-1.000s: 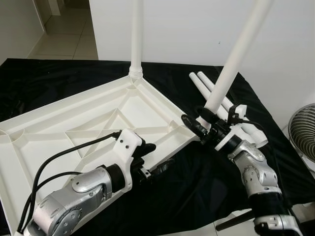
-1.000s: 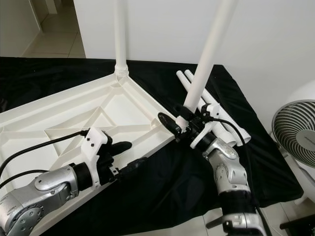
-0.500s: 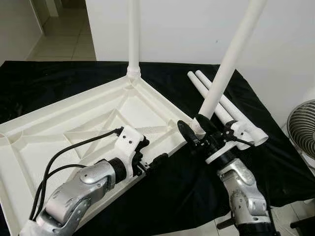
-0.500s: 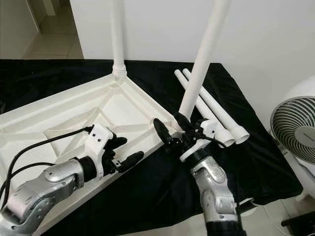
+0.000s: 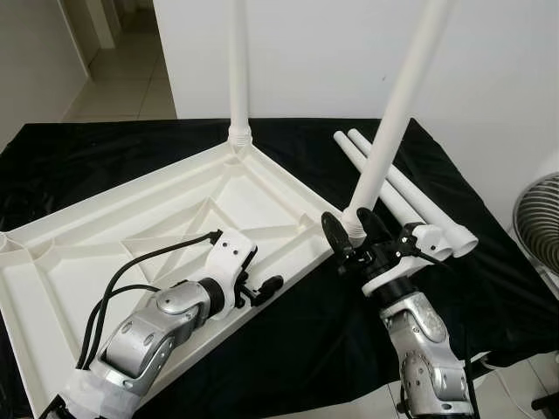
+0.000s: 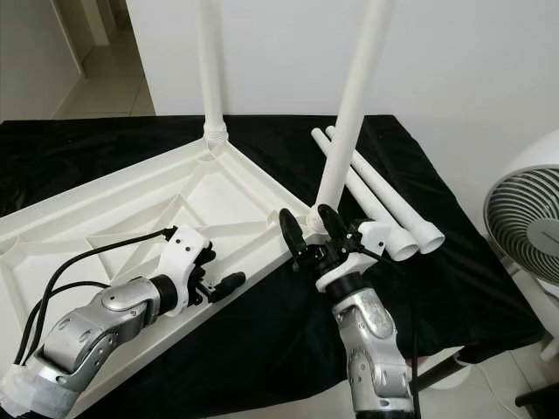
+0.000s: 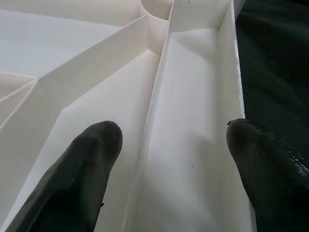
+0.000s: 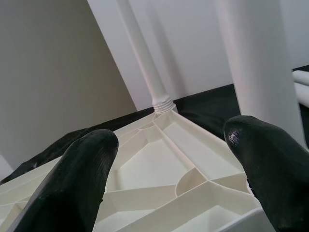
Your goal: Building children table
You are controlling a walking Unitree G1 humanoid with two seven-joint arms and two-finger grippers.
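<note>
Tabletop (image 5: 131,236): plain white plastic, upside down, ribbed underside in the same white, no pattern. Far leg (image 5: 238,61) and near leg (image 5: 397,105): matching white tubes. Two spare legs (image 5: 410,196): white. Cloth (image 5: 489,288) over the desk: solid black, unpatterned. Left gripper (image 5: 262,288) and right gripper (image 5: 349,234): black fingers, white wrist housings, silver arm shells, black cables. Wall (image 5: 332,52): off-white. Floor (image 5: 122,78): pale beige tiles. Fan (image 6: 528,227): white housing, grey wire grille.
</note>
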